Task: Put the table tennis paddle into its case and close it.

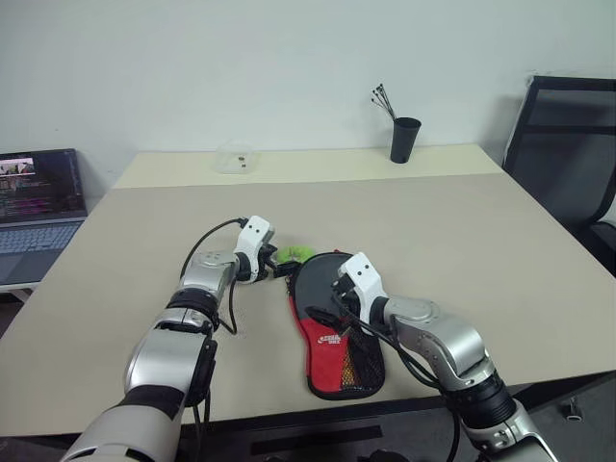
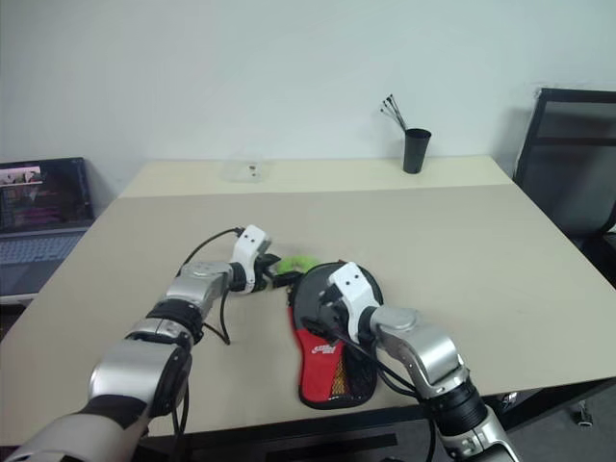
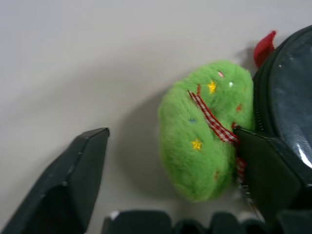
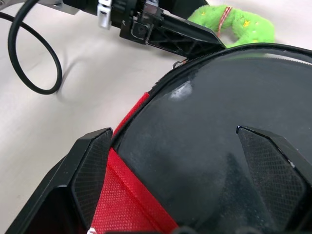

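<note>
Case (image 1: pixel 332 327) long axis toward robot; green plush zipper charm (image 3: pixel 204 129) between wide-open, empty left end effector (image 3: pixel 170 161) fingers; right end effector (image 4: pixel 187 170) open over case.

Head pair overhead; wrist cameras close

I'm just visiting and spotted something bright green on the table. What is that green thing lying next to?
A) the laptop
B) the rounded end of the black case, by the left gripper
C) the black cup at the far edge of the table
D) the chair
B: the fuzzy green charm lies against the rounded end of the black case, between the open fingers of the left gripper.
</note>
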{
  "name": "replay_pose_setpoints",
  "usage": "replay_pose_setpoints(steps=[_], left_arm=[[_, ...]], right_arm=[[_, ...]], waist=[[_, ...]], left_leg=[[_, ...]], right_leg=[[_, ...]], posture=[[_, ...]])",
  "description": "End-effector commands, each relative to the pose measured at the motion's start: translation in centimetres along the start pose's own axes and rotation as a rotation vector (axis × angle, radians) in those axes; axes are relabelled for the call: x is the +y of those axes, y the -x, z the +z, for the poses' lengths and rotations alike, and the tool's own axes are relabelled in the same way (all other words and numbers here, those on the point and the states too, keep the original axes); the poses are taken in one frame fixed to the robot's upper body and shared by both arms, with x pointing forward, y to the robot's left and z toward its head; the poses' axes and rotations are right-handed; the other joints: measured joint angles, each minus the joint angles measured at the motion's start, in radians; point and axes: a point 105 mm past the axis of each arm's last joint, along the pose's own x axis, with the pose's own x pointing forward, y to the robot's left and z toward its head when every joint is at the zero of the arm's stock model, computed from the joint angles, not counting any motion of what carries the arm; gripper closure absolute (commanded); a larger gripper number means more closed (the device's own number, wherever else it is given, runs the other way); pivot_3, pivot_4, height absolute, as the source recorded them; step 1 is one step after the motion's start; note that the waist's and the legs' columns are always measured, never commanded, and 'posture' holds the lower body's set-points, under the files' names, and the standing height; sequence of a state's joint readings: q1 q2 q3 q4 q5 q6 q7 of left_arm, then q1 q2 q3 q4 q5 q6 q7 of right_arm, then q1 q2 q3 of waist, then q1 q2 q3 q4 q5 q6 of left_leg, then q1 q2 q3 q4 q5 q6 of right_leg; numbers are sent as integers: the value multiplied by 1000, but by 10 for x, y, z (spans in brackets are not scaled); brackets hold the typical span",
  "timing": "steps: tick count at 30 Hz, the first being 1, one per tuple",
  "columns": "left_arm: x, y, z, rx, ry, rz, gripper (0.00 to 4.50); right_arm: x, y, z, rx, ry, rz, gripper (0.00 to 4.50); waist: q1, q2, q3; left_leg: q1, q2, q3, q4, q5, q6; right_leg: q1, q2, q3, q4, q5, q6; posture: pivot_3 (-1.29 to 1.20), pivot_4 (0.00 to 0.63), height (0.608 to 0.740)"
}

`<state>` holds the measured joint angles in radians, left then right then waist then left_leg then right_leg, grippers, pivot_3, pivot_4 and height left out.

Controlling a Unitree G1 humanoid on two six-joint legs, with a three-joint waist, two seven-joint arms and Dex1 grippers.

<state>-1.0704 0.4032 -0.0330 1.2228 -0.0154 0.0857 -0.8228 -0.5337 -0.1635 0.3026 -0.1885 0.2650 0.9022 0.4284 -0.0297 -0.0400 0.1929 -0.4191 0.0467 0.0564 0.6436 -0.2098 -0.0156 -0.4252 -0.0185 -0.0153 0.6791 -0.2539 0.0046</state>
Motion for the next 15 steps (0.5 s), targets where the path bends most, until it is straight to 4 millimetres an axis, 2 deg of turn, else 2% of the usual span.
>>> replay_pose_setpoints(steps=[1, 10, 15], left_arm=[[-5, -4, 5, 2, -29, -21, 1317], [-4, -2, 5, -31, -39, -21, 4483], [-3, 1, 7, -50, -42, -25, 4483]], right_arm=[[2, 1, 10, -41, 17, -2, 0], [-4, -1, 10, -43, 36, -49, 0], [-12, -12, 4, -26, 32, -83, 0]], waist=[[0, 0, 0], [0, 0, 0], [-1, 0, 0]], left_leg=[[0, 0, 0, 0, 0, 0], [1, 0, 0, 1, 0, 0], [1, 0, 0, 1, 0, 0]], right_leg=[[0, 0, 0, 0, 0, 0], [0, 0, 0, 1, 0, 0], [0, 0, 0, 1, 0, 0]], posture=[[0, 150, 740], [0, 150, 740], [0, 150, 740]])
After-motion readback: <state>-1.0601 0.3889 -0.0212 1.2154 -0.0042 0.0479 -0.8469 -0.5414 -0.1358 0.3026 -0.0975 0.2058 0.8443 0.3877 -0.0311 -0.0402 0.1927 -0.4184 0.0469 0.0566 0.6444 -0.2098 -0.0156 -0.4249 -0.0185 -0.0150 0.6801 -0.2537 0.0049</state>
